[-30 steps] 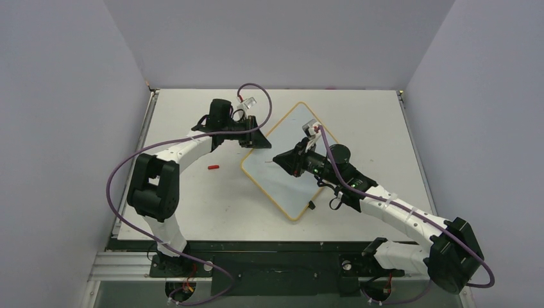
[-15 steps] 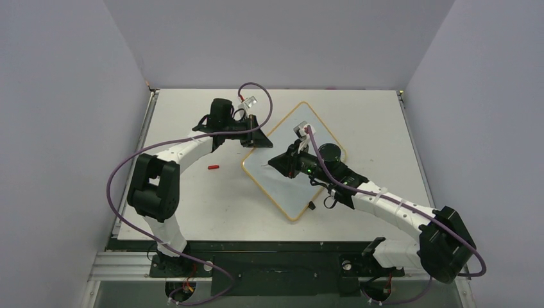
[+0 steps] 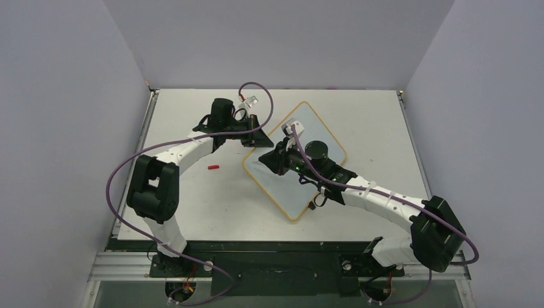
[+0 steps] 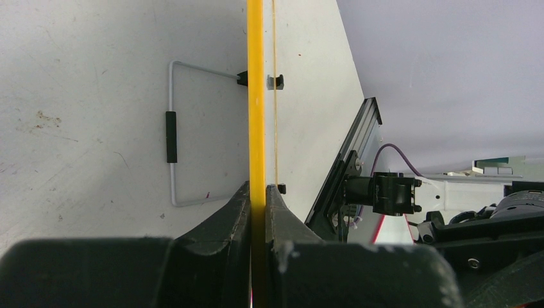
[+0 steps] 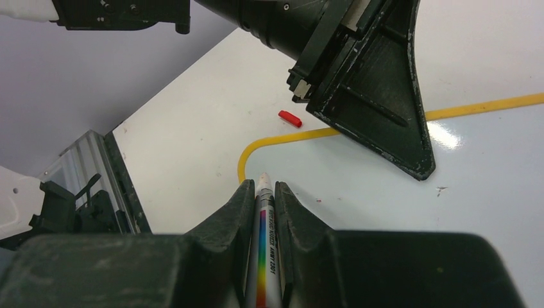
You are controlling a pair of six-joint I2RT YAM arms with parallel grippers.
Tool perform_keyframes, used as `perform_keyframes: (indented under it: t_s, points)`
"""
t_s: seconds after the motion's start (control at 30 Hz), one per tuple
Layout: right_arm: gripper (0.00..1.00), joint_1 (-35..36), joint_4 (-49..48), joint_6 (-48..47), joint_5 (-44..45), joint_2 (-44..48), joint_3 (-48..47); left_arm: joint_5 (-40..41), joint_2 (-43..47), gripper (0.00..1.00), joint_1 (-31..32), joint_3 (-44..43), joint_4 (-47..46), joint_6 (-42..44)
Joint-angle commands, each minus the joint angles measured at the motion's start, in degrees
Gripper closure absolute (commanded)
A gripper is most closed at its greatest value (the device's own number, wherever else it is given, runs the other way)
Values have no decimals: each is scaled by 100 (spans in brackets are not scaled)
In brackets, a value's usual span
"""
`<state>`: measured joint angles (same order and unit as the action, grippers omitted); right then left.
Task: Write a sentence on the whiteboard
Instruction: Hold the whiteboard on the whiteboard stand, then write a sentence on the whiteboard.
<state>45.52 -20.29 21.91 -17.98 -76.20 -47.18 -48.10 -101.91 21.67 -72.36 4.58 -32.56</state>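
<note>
Whiteboard [image 3: 285, 189] long axis far-right to near-left; left gripper [image 4: 257, 189] pinches its frame edge; right gripper [image 5: 262, 187] grips marker [image 5: 263, 231] over left corner.

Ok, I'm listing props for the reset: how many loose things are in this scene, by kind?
whiteboard: 1
marker: 1
small red piece: 1
Total: 3
</note>
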Motion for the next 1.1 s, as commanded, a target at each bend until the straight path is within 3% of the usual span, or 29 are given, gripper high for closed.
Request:
perform_keyframes:
  t_s: [0.0,0.57,1.07]
  points:
    - [100,75,-250,-148,330,-126,-308,-6,278,100,118,-146,-153,129]
    - [100,185,-106,-260,752,-306,-237,2,280,100,118,-136,-180,112]
    - [100,199,371,-384,874,208,395,-7,254,100,127,-161,-192,102]
